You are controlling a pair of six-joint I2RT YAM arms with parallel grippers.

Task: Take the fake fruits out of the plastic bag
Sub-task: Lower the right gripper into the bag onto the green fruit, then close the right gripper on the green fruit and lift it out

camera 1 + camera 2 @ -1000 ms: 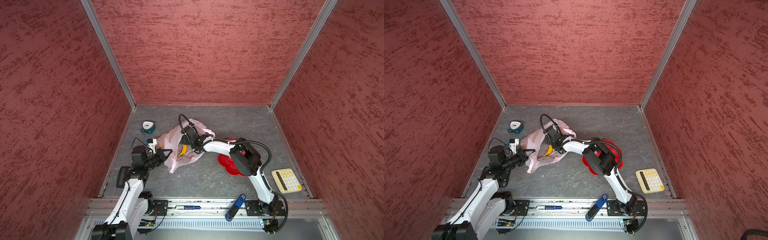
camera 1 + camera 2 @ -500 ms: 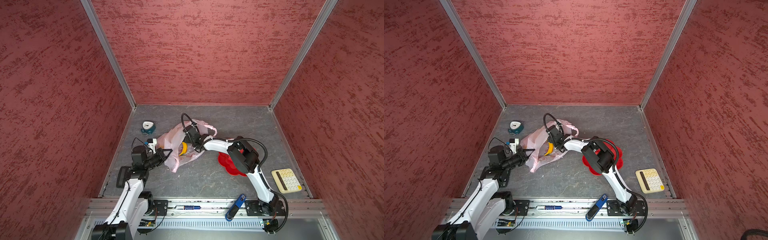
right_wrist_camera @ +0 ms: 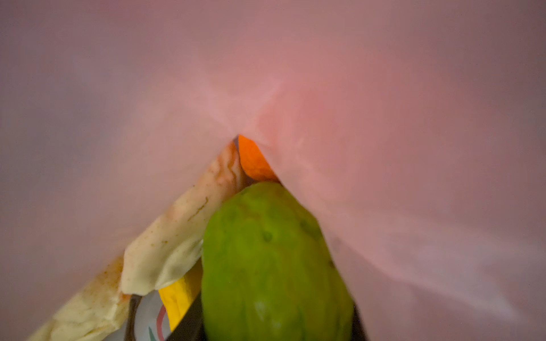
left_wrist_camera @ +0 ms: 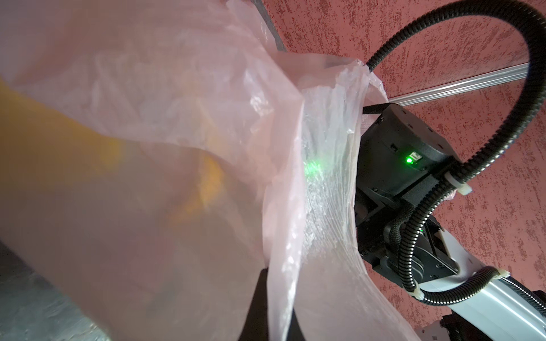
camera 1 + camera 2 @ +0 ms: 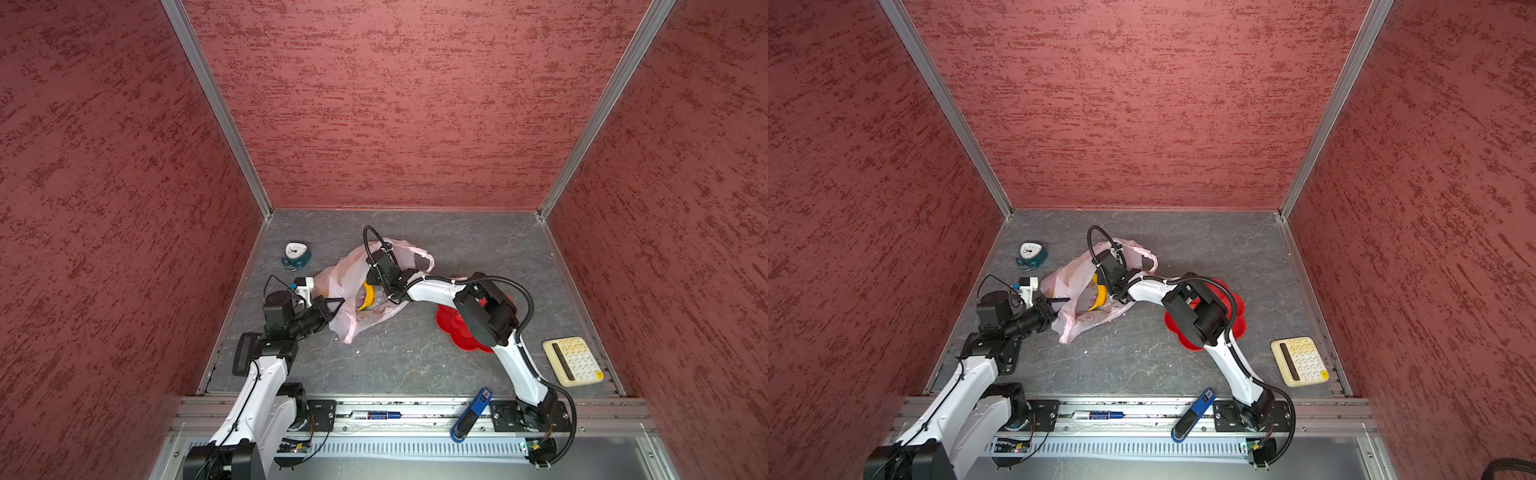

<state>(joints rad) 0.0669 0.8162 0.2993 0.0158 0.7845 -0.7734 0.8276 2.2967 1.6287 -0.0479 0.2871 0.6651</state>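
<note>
Pale-pink film of the plastic bag [image 5: 353,286] is pinched in the closed left gripper [image 5: 332,305] at the bag's edge, the sheet running out between its dark fingers [image 4: 255,307] in the left wrist view. The right gripper [image 3: 274,327] reaches deep into the bag's mouth, its tips hidden by the film in both top views. Its wrist view shows the green bumpy fruit [image 3: 274,259] filling the gap between the fingers [image 3: 189,321], which press on both its sides. Just past that fruit lie an orange [image 3: 254,162] and a cream wrinkled lump [image 3: 165,251]. The yellow banana [image 5: 369,296] lies just beside the gripper, inside the bag.
</note>
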